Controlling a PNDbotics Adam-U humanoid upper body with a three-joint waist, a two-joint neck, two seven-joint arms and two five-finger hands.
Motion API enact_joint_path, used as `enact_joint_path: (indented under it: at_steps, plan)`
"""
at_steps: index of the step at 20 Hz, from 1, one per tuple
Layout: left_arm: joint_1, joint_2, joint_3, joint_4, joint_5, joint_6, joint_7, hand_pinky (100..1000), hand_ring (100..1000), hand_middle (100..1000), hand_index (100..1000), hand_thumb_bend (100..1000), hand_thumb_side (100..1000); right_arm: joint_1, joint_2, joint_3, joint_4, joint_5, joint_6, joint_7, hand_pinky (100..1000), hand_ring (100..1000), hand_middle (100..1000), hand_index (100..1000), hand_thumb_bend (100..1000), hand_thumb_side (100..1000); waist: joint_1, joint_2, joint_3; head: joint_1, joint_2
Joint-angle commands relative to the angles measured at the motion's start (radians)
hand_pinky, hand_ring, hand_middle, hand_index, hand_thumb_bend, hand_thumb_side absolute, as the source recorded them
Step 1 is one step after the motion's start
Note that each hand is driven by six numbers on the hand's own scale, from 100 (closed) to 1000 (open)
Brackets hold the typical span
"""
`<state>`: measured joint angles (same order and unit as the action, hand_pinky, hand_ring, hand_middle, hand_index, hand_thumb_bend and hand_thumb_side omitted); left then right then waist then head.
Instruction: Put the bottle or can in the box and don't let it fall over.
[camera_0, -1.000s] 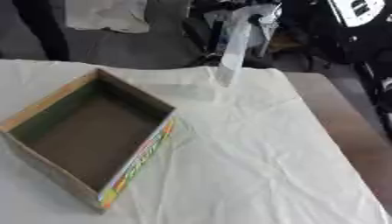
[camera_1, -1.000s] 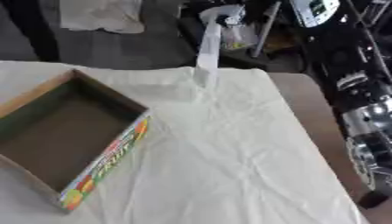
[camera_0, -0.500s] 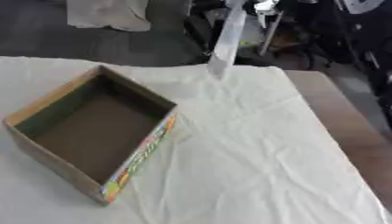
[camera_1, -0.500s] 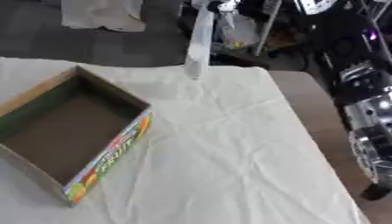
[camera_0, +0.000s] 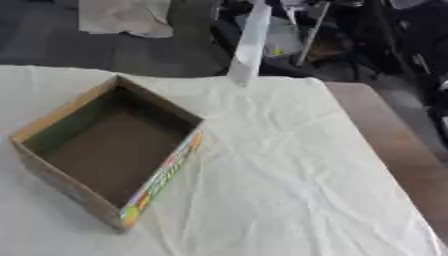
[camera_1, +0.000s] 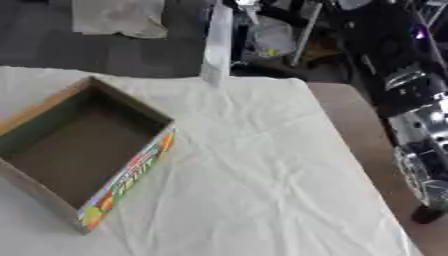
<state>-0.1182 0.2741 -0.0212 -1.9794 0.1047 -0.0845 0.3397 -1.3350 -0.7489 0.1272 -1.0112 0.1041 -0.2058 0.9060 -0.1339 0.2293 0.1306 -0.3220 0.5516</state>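
Your head camera and right hand have shifted. The bottle (camera_0: 248, 42) is tilted in the air at 12 o'clock and the box (camera_0: 166, 175) at 9 is empty. The right hand just shows at the top edge, so I cannot tell its state.

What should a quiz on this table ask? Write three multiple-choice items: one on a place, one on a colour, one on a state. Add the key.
1. Where does the cardboard box sit?
A. On the left part of the table
B. At the table's right edge
C. On the floor

2. What colour is the cloth under the box?
A. Red
B. White
C. Dark blue

3. What state is the box in?
A. Shut with a lid
B. Open, with a can standing inside
C. Open and empty

Key:
1 A, the box fills the left of both views, on the cloth.
2 B, the creased cloth is white all over.
3 C, its top is open and only the bare brown floor of the box shows.
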Motion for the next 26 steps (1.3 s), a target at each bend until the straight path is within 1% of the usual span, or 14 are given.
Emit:
enact_joint_path:
  at_steps: [1,8,11,16,19,26]
  plan:
    - [-0.001,0.018,0.002,-0.021,0.002,0.003,-0.001,958,581,710,605,195,851,-0.041,-0.009,-0.004,-0.025,-0.037,0.009,0.001,634,184,275,479,100,100,0.003,-0.028,-0.003,0.003,0.005]
    - [0.002,0.021,0.004,-0.021,0.003,0.005,0.0,958,581,710,606,196,851,-0.073,0.012,0.014,-0.043,-0.115,0.027,0.001,637,181,273,479,100,100,-0.004,-0.037,-0.014,0.016,0.021]
    - [0.002,0.022,0.005,-0.021,0.002,0.006,0.001,959,581,710,606,197,852,-0.076,0.017,0.04,-0.068,-0.18,0.034,0.001,639,178,271,478,100,100,-0.007,-0.036,-0.021,0.032,0.026]
    - [0.0,0.023,0.003,-0.021,0.002,0.008,-0.001,959,581,710,605,197,853,-0.068,0.007,0.074,-0.14,-0.276,0.055,0.001,638,175,269,477,100,100,-0.009,-0.03,-0.027,0.042,0.028]
    - [0.0,0.023,0.002,-0.021,0.002,0.009,-0.002,959,580,710,605,197,854,-0.066,0.0,0.08,-0.193,-0.33,0.074,0.001,637,174,269,478,100,100,-0.009,-0.028,-0.029,0.047,0.027]
    - [-0.002,0.023,0.002,-0.021,0.002,0.008,-0.003,960,580,711,606,197,853,-0.071,-0.007,0.086,-0.292,-0.42,0.112,0.001,633,171,267,477,100,100,-0.01,-0.025,-0.029,0.051,0.027]
